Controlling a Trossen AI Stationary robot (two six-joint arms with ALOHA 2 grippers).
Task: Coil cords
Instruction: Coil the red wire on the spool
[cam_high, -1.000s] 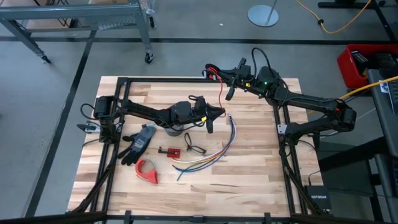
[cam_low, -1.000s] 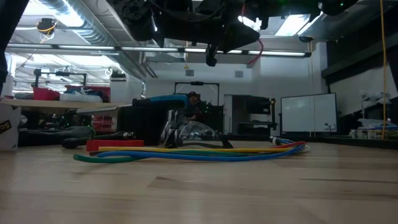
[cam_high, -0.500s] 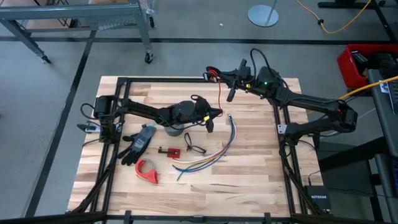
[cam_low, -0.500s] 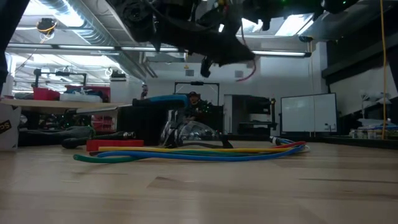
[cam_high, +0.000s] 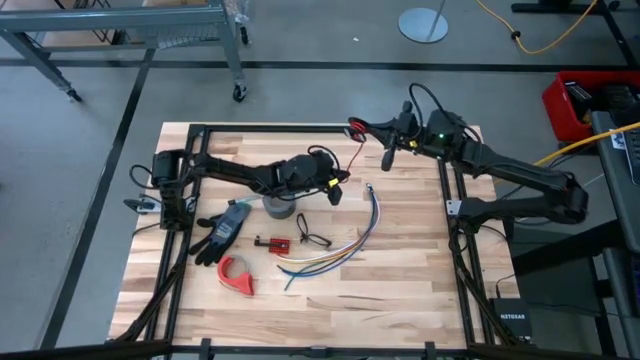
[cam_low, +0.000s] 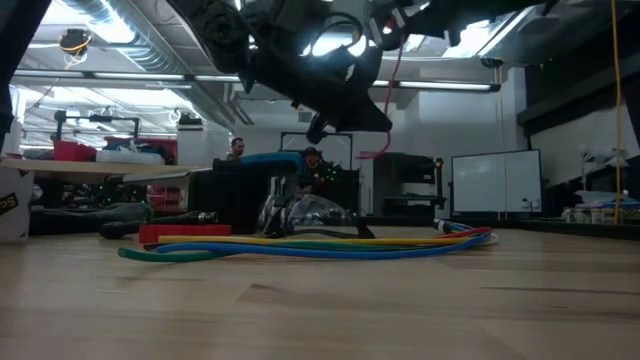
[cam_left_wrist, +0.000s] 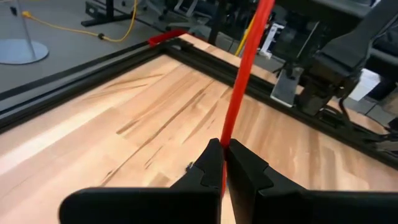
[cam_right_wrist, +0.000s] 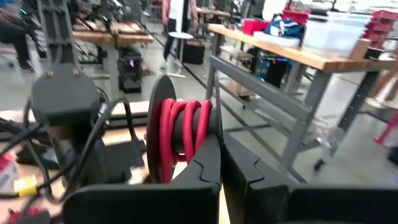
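The left pincer (cam_left_wrist: 222, 163) has just clenched on the thin red wire (cam_left_wrist: 244, 74) above the desk's middle; the right pincer (cam_right_wrist: 219, 163), shut, has moved rightward along the far edge, holding the rim of the wire's black spool, so winding can proceed

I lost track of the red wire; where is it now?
In the high view, the red wire hangs above the table's far middle, stretched between the left gripper and the right gripper.

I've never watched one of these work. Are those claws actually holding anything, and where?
Yes. The left gripper pinches the red wire along its straight run; the right gripper is shut on the rim of the black spool the wire is wound on.
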